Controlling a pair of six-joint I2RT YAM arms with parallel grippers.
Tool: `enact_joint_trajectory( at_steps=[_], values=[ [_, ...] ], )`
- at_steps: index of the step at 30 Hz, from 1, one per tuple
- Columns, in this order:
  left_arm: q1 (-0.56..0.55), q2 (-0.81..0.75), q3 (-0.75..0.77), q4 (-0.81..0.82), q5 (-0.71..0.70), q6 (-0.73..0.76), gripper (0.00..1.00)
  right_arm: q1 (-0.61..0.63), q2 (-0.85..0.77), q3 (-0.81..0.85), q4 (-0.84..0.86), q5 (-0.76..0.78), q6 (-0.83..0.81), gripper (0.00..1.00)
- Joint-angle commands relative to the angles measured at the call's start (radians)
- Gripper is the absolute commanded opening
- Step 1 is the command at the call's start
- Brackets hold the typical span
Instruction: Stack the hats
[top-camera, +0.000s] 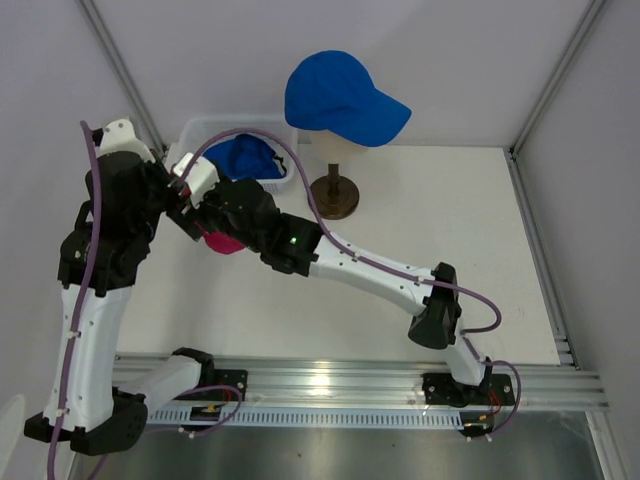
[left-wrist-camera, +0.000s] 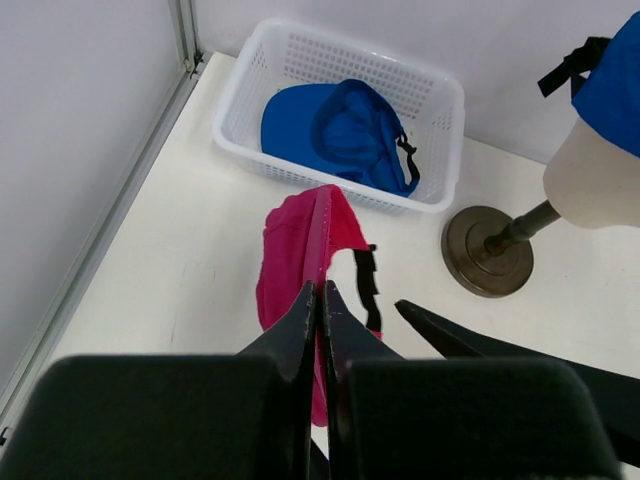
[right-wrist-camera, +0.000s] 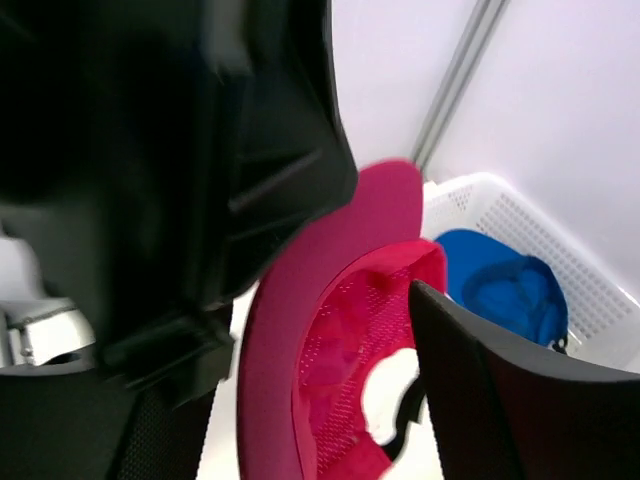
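My left gripper (left-wrist-camera: 320, 290) is shut on the brim edge of the magenta pink hat (left-wrist-camera: 300, 245) and holds it above the table in front of the basket. My right gripper (top-camera: 224, 220) is open right beside that hat (top-camera: 222, 243). One of its fingers (right-wrist-camera: 480, 400) reaches by the hat's open underside (right-wrist-camera: 340, 340), and the same finger shows in the left wrist view (left-wrist-camera: 440, 325). One blue hat (top-camera: 340, 95) sits on the mannequin head (left-wrist-camera: 590, 175). The other blue hat (left-wrist-camera: 335, 135) lies in the white basket (left-wrist-camera: 440, 100).
The mannequin's dark round stand (top-camera: 334, 195) is just right of the basket (top-camera: 200, 130). The enclosure's wall and metal post (left-wrist-camera: 185, 40) run close on the left. The two arms meet at their grippers over the left half of the table (top-camera: 450, 220).
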Motion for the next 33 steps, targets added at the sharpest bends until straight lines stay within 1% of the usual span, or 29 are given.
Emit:
enact_joint_trajectory(
  at_steps=[1,2,5,6,8,9,11,12,14,15,16,17,20,21,22,23,24,25,26,27,28,29,30,31,32,33],
  values=[
    [-0.009,-0.016,0.001,0.048,0.012,-0.018,0.01,0.017,0.030,0.062,-0.030,0.060,-0.057,0.73],
    [-0.009,-0.016,0.001,0.051,0.012,-0.018,0.01,0.019,0.032,0.058,-0.039,0.067,-0.065,0.73],
    [-0.009,-0.015,0.002,0.053,0.013,-0.018,0.01,0.019,0.032,0.042,-0.047,0.091,-0.080,0.64],
    [-0.009,-0.013,0.002,0.054,0.012,-0.016,0.01,0.019,0.029,0.030,-0.045,0.096,-0.082,0.57],
    [-0.009,-0.010,0.004,0.056,0.007,-0.015,0.01,0.020,0.018,0.013,-0.032,0.112,-0.083,0.48],
    [-0.009,-0.010,0.001,0.057,0.004,-0.015,0.01,0.019,0.012,-0.005,-0.025,0.119,-0.083,0.40],
    [-0.009,-0.004,0.002,0.054,-0.002,-0.012,0.01,0.020,0.000,-0.020,-0.012,0.129,-0.077,0.30],
    [-0.011,-0.004,0.002,0.056,-0.008,-0.011,0.01,0.020,-0.005,-0.036,-0.007,0.132,-0.075,0.19],
    [-0.011,-0.005,-0.004,0.062,-0.008,-0.011,0.01,0.019,-0.023,-0.057,0.010,0.139,-0.063,0.05],
    [-0.011,-0.007,-0.008,0.065,-0.001,-0.011,0.01,0.019,-0.029,-0.071,0.014,0.139,-0.054,0.00],
    [-0.011,-0.013,-0.015,0.071,0.005,-0.011,0.01,0.014,-0.040,-0.106,0.022,0.131,-0.045,0.00],
    [-0.009,-0.015,-0.016,0.080,0.012,-0.015,0.05,0.006,-0.064,-0.129,0.039,0.120,-0.022,0.00],
    [-0.009,-0.021,-0.010,0.088,0.013,-0.015,0.36,-0.014,-0.115,-0.244,0.079,0.082,0.033,0.00],
    [-0.009,-0.025,-0.007,0.094,0.012,-0.013,0.58,-0.032,-0.158,-0.279,0.093,0.071,0.070,0.00],
    [-0.009,-0.028,-0.004,0.099,0.013,-0.012,0.66,-0.044,-0.181,-0.316,0.106,0.061,0.093,0.00],
    [-0.009,-0.030,-0.001,0.102,0.013,-0.008,0.72,-0.058,-0.207,-0.388,0.151,0.033,0.118,0.00],
    [-0.008,-0.033,0.007,0.102,0.010,-0.008,0.81,-0.085,-0.233,-0.425,0.165,0.016,0.171,0.00],
    [-0.006,-0.035,0.018,0.100,0.009,-0.008,0.85,-0.102,-0.287,-0.463,0.183,-0.016,0.202,0.00],
    [-0.006,-0.033,0.025,0.099,0.005,-0.007,0.88,-0.118,-0.316,-0.544,0.226,-0.031,0.222,0.00],
    [0.002,-0.030,0.030,0.096,0.001,-0.005,0.97,-0.148,-0.344,-0.585,0.249,-0.047,0.289,0.00],
    [0.008,-0.030,0.037,0.096,-0.001,-0.004,1.00,-0.164,-0.400,-0.626,0.304,-0.077,0.319,0.00],
    [0.017,-0.028,0.039,0.093,0.001,-0.007,0.99,-0.181,-0.426,-0.701,0.333,-0.090,0.349,0.00],
    [0.050,-0.030,0.038,0.091,0.013,-0.013,0.99,-0.199,-0.454,-0.734,0.364,-0.107,0.378,0.00],
    [0.078,-0.033,0.036,0.090,0.039,-0.037,1.00,-0.236,-0.506,-0.766,0.425,-0.155,0.441,0.00],
    [0.109,-0.041,0.010,0.096,0.121,-0.054,1.00,-0.256,-0.529,-0.793,0.461,-0.185,0.472,0.00],
    [0.182,-0.070,-0.005,0.111,0.174,-0.071,1.00,-0.274,-0.552,-0.847,0.496,-0.208,0.501,0.00]
  ],
)
